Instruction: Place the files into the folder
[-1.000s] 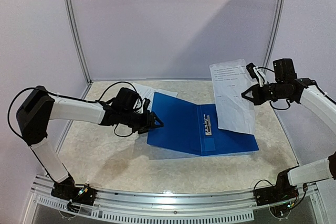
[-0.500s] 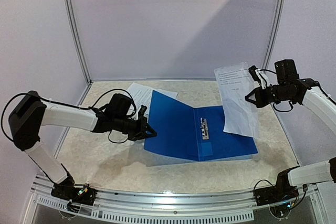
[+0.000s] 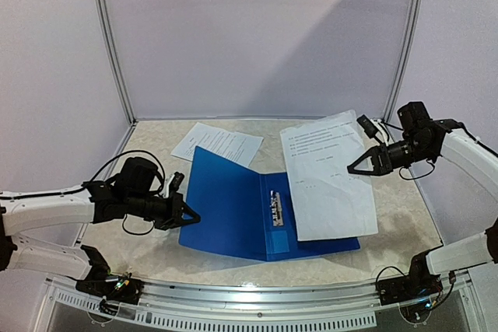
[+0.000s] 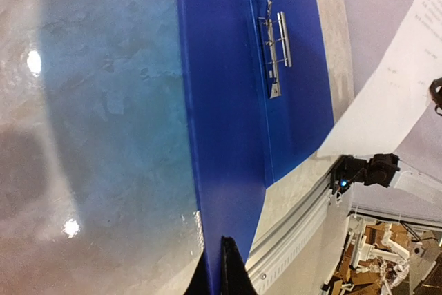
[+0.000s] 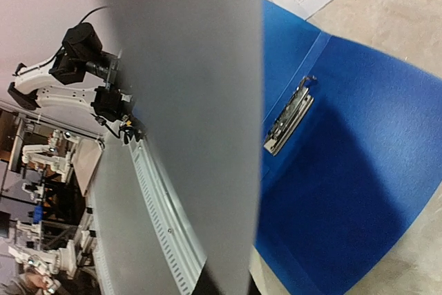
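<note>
Left gripper (image 3: pixel 189 218) pinches the flat blue plastic folder (image 3: pixel 233 196) by its edge; right gripper (image 3: pixel 350 169) clamps a white paper sheet (image 3: pixel 331 184). Overhead shows its print; the right wrist, its blank back.

Folder: bright blue plastic folder (image 3: pixel 233 207) lies open on the beige marbled table (image 3: pixel 156 250), left cover tilted up.
Left gripper (image 3: pixel 189 218): pinched on the left cover's edge.
Right gripper (image 3: pixel 352 169): clamps a white printed paper sheet (image 3: pixel 327 184) over the right cover.
Behind: second white printed sheet (image 3: pixel 218 144), flat on the table.

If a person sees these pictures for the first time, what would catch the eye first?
The open blue folder in the middle, its left cover pinched at the edge by the left claw. The right claw holds a white sheet over the folder's right half; a second sheet lies behind the folder.
</note>
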Robot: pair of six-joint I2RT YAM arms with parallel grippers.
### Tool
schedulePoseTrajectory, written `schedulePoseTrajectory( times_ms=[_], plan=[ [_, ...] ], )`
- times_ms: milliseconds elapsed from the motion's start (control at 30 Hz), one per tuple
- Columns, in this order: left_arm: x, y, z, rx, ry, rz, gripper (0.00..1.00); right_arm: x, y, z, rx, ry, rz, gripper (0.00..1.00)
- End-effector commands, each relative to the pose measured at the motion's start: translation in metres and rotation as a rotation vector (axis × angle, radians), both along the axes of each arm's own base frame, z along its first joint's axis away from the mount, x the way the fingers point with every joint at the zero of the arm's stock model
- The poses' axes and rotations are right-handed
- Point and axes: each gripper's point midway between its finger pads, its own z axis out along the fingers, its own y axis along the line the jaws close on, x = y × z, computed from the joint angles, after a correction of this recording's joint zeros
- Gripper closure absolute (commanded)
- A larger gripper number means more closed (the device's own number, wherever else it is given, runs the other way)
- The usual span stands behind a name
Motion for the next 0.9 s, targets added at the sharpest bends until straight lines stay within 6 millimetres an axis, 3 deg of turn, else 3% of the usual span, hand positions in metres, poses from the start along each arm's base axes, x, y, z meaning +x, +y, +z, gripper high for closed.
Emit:
schedulePoseTrajectory(
  times_ms=[0,133,200,467,700,867],
  plan=[
    [-0.004,0.017,-0.011,0.072,-0.004,0.044,1.00,-0.005,0.002,-0.038,0.025,0.182,-0.033,1.00],
    [-0.003,0.019,-0.007,0.091,-0.013,0.045,1.00,0.008,-0.014,-0.095,-0.153,0.271,-0.118,1.00],
    [-0.003,0.019,-0.004,0.089,-0.017,0.044,1.00,0.011,-0.016,-0.106,-0.181,0.298,-0.120,1.00],
    [-0.003,0.018,0.001,0.121,-0.037,-0.007,1.00,0.022,-0.017,-0.139,-0.221,0.384,-0.123,1.00],
    [-0.006,0.019,-0.005,0.128,-0.024,-0.011,1.00,0.024,-0.014,-0.177,-0.242,0.506,-0.084,1.00],
    [-0.004,0.020,-0.001,0.117,-0.050,-0.001,1.00,0.032,-0.004,-0.180,-0.177,0.515,-0.053,1.00]
  ],
)
